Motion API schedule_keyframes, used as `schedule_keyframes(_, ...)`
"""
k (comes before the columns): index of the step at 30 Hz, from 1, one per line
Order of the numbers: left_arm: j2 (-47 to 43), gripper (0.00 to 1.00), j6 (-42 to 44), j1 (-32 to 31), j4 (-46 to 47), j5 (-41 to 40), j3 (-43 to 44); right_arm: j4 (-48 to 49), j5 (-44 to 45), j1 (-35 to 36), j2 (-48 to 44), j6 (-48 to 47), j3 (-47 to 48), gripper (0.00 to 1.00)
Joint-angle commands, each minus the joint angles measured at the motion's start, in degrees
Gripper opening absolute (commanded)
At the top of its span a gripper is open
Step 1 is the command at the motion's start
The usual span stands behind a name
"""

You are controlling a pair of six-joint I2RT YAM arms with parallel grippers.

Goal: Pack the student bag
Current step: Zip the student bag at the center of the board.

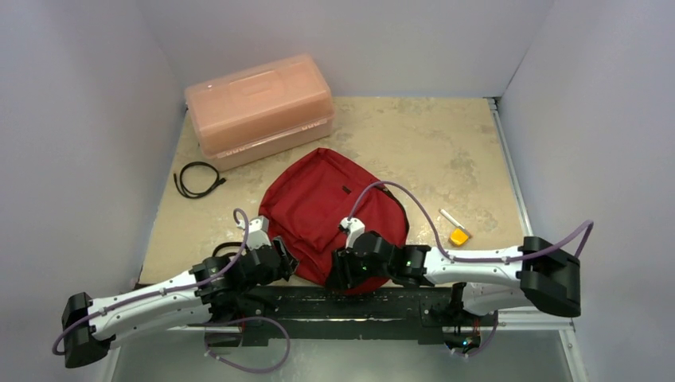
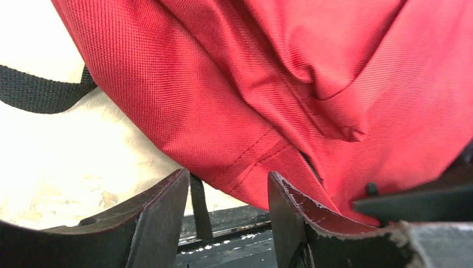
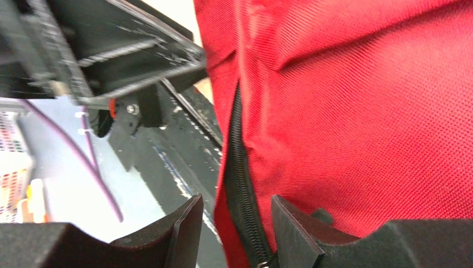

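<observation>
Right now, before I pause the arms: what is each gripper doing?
Left gripper: open, fingers astride the student bag edge, not clamped.
Right gripper: open, fingers astride its zipper, not clamped.

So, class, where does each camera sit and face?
Top external: above and behind, looking down on the beige table; both arms show.
Left wrist: on the left gripper, facing the dark red fabric backpack; own fingers show.
Right wrist: on the right gripper, facing its black zipper; own fingers show.
All share the backpack.
</observation>
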Motion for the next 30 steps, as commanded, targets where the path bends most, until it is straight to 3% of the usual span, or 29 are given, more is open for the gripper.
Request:
schedule_keyframes(1,4.78,0.54,-1.19,0.17,2.56,0.87,3.43,-1.47,0.07,0.45,-4.96,-0.97,3.11,0.52)
schedule_keyframes(9,8.3,0.57,1.34,1.55,4.72,2.62,4.84,-1.25,4.63,-0.3,-2.57,-0.97,6.34,0.52)
schedule_keyframes(14,9.88,0.62,0.83,3.68,3.79,5.13,5.3,0.45,-3.48,-1.5,2.33,-0.89,7.38,0.52)
schedule_keyframes(15,9.92,0.65,0.37,4.34,3.86,6.09,5.4,1.31,-5.62,-0.69,3.03,-19.13,6.93,0.29)
schedule_keyframes(17,10.04,0.69,-1.1,6.46,4.41,9.49,5.45,2.97,-7.97,1.32,4.15,-21.7,5.58,0.14)
schedule_keyframes(20,11.96,0.68,-5.7,11.82,5.25,17.23,5.41,4.55,-8.14,4.73,5.96,-21.46,4.68,0.0)
schedule_keyframes(26,21.24,0.64,-12.04,15.16,16.7,30.94,3.33,8.52,-4.09,6.61,9.99,-20.2,4.16,0.0)
schedule_keyframes(30,26.43,0.52,-11.99,15.29,20.95,32.98,2.62,4.89,-0.02,6.61,6.29,-19.03,5.65,0.0)
